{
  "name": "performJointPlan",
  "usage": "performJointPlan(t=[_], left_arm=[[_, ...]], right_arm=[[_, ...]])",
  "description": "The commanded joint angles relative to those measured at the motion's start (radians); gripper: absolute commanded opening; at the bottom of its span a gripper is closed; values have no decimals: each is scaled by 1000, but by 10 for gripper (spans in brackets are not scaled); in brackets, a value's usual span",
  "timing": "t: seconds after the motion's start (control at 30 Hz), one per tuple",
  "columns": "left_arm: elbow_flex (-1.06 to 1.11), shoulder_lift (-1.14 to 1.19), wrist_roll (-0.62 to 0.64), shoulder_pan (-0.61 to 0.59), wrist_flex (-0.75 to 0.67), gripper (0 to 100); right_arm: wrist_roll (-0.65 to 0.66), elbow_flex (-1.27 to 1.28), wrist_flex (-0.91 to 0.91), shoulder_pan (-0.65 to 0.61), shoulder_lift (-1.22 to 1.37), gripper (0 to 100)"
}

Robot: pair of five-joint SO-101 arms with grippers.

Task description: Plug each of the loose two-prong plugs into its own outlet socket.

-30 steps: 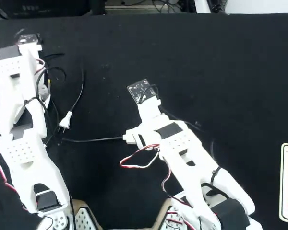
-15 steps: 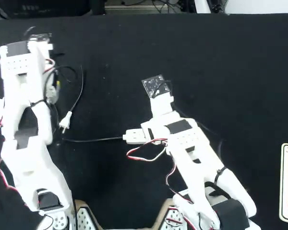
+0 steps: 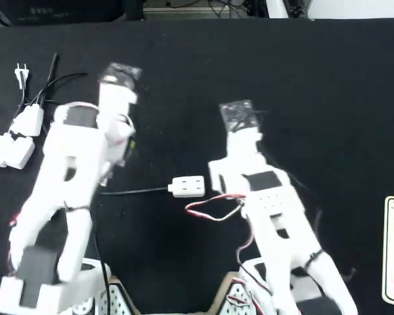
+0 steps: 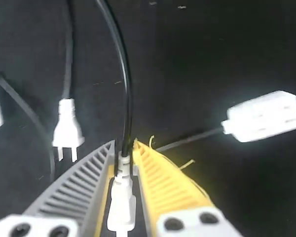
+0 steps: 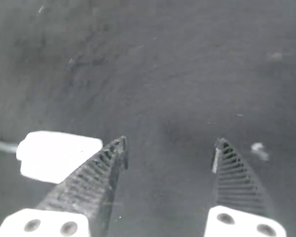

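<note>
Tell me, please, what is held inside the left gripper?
A white plug sits clamped in the left gripper, its black cord leading away. Its prongs are covered.

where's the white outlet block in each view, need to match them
High view: outlet block near the middle of the table.
Left wrist view: outlet block off to one side of the left gripper, apart from it.
Right wrist view: outlet block beside the right gripper, partly behind one finger.
Shared landmark: its cord, leaving one end.
</note>
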Motion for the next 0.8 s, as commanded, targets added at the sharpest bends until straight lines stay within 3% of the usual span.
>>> performJointPlan(t=[0.0, 0.17, 0.4, 0.67, 0.77], left_arm=[[68, -100, 8, 90, -72, 30], [142, -115, 8, 234, -101, 33], [148, -115, 8, 369, -101, 36], [200, -121, 9, 430, -115, 244], [191, -127, 2, 421, -94, 241]], right_arm=[[-17, -10, 11, 143, -97, 266], [-60, -4, 11, 229, -128, 266], [-66, -4, 11, 224, -128, 266], [-66, -4, 9, 221, -128, 266], [-64, 12, 3, 219, -128, 266]])
